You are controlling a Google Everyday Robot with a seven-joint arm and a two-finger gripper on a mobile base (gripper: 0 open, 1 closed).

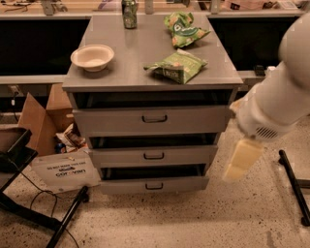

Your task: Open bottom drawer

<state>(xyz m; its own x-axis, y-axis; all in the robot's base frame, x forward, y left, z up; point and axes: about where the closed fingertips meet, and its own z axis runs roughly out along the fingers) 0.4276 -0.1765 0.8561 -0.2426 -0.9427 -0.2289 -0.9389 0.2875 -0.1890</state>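
The grey cabinet [121, 63] has three drawers. The bottom drawer [121, 186] has the slimmest front, with a small dark loop handle [154, 186] at its centre, and a dark gap shows above it. The mid-height drawer [121, 156] and the tall top drawer [111, 121] sit above it. My gripper [240, 162] hangs pale yellow from the white arm [276, 104], to the right of the cabinet at about the middle drawer's height. It is apart from the bottom handle and touches nothing.
On the cabinet top are a white bowl [92, 56], two green snack bags [177, 65] [184, 29] and a can [129, 13]. A cardboard box [41, 118] and a white bag [65, 170] lie at the left. Black stand legs [68, 218] [293, 186] cross the floor.
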